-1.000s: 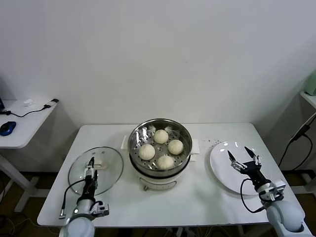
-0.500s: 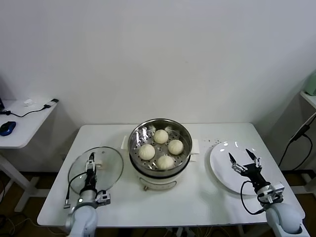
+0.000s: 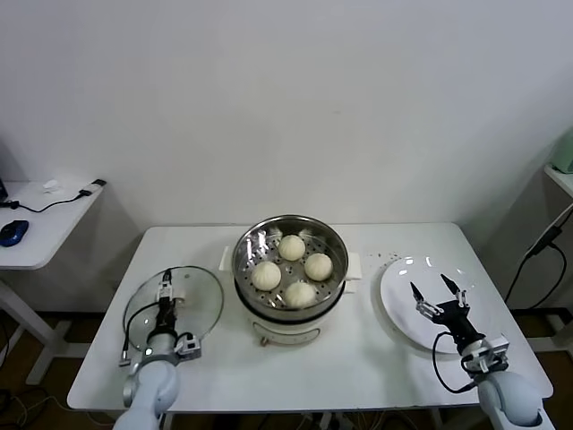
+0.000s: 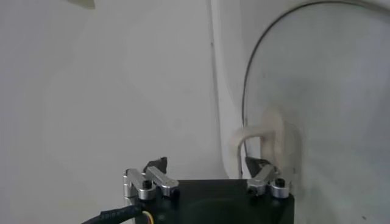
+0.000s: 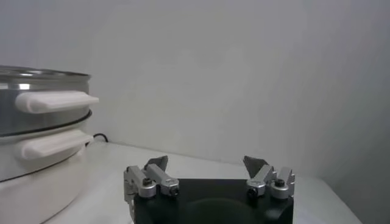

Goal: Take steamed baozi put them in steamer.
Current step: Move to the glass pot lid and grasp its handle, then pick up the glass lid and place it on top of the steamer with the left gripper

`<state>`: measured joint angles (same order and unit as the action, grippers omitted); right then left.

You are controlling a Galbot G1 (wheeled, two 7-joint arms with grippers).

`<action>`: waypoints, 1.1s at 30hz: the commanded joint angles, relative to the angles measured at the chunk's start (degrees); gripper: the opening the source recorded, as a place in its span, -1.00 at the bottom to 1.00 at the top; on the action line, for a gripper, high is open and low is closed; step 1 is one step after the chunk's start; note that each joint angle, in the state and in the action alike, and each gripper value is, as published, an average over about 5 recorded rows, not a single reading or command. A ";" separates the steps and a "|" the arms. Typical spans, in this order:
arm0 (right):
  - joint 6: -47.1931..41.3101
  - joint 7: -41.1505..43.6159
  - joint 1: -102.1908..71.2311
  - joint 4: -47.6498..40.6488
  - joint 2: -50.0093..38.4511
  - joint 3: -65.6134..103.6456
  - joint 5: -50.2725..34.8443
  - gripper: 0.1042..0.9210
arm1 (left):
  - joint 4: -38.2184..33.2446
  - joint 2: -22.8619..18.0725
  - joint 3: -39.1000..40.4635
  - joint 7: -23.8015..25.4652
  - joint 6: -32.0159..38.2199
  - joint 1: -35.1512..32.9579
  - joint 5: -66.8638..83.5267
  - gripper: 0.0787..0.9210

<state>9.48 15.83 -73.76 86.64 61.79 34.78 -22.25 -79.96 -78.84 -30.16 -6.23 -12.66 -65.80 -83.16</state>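
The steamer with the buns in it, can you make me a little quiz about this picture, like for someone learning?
1. How many steamed baozi sit in the steamer?
2. True or false: the plate holds a bun.
3. Which gripper is over the glass lid: A left gripper, B right gripper?

Key: 1. Four. 2. False, it is bare. 3. A; the right gripper is open over the plate.
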 commanded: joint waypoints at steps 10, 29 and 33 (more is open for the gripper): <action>0.68 1.48 0.00 -1.20 0.88 0.83 1.90 0.76 | 2.72 0.51 -0.39 -0.78 3.06 0.67 4.04 0.02; 1.01 1.68 1.04 -1.86 1.42 1.21 1.61 0.76 | -9.09 3.31 -1.39 -1.80 3.70 -4.67 7.91 -0.83; 1.10 1.69 1.39 -2.25 1.37 1.57 1.56 0.76 | -18.01 5.39 -2.41 -1.68 2.65 -9.63 9.53 -0.83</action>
<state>10.54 17.49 -72.54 84.63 63.18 36.18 -20.69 -83.61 -76.13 -31.66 -7.73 -9.20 -68.57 -76.61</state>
